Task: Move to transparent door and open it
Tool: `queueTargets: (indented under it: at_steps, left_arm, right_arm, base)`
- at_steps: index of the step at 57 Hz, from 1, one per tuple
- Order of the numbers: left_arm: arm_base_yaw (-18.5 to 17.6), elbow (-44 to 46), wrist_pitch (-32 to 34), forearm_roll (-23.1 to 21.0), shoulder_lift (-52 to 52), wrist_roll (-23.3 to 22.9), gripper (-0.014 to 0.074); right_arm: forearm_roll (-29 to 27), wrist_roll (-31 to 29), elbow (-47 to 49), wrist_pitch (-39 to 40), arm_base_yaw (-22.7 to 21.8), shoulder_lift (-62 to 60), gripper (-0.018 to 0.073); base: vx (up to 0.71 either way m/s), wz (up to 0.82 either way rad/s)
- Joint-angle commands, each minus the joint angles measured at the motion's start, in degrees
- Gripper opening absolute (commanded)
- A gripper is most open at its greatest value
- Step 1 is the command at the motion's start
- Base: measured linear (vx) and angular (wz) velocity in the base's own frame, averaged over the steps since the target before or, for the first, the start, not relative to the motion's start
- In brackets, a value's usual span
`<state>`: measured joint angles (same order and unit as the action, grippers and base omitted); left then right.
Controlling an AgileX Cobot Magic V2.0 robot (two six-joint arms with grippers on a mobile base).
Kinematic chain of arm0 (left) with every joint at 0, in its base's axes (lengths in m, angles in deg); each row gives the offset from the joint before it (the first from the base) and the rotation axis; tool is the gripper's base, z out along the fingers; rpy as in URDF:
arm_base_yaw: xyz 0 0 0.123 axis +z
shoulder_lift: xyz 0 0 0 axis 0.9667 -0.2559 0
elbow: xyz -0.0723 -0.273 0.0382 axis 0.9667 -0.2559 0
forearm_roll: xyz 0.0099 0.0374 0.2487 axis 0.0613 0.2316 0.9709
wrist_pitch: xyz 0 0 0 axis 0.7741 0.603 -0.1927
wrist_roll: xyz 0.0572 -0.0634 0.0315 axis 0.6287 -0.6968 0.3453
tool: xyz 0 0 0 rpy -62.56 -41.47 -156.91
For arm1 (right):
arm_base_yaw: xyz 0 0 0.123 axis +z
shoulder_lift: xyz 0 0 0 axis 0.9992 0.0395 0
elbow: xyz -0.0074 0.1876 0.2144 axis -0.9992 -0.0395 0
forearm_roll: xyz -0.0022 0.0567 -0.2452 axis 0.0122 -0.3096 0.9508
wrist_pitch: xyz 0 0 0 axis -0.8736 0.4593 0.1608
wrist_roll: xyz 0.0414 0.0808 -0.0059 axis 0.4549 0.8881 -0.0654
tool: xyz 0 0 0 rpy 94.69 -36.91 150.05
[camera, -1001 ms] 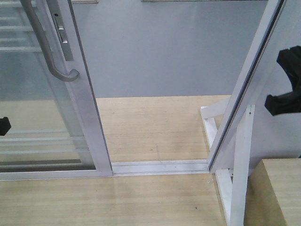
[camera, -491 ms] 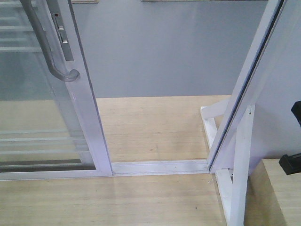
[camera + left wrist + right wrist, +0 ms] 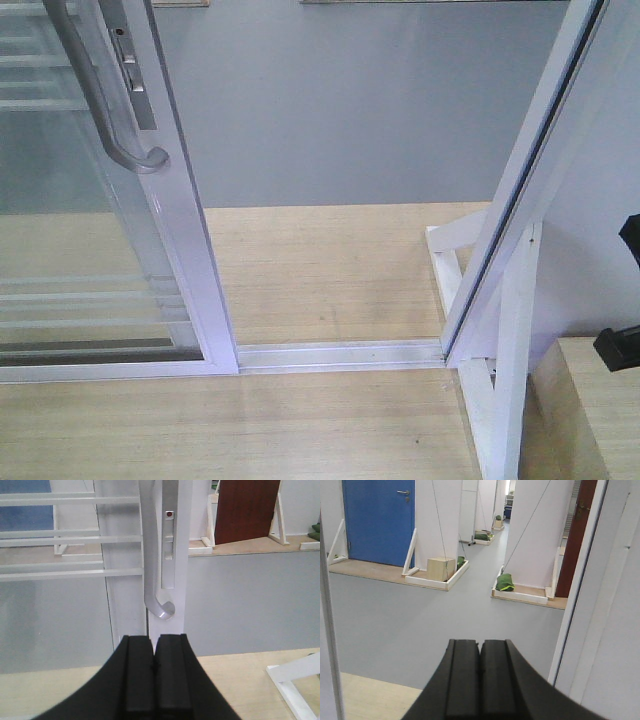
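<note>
Left gripper [image 3: 154,680]: fingers pressed together, empty.
Right gripper [image 3: 480,680]: fingers together, empty.
Transparent door [image 3: 120,555]: just beyond the left fingers; glossy white frame, clear glass, thin horizontal bars.
Grey bar handle [image 3: 152,575]: curved, hooks above the left fingertips.
Right wrist: blue door [image 3: 377,522], wooden box [image 3: 441,568], green bag [image 3: 504,582].

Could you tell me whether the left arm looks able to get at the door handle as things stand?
Probably yes. In the left wrist view the handle hangs straight ahead of the shut left gripper, with nothing between them, though the fingers would have to open first.
</note>
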<state>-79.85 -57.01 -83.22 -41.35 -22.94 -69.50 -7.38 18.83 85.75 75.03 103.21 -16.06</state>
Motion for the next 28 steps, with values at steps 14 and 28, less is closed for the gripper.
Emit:
queueTargets:
  at_steps: [14, 28]
  left_arm:
    - [0.1, 1.4, 4.0, -0.5, -0.4, -0.3, 0.0000]
    - [0.1, 1.2, 5.0, 0.0, -0.4, 0.7, 0.0000]
  right_arm:
    - [0.3, -0.5, 1.7, 3.6, -0.2, 0.3, -0.0001]
    - [0.3, -0.5, 1.7, 3.6, -0.2, 0.3, -0.0001]
  base:
    - [0.00, 0.00]
    - [0.00, 0.00]
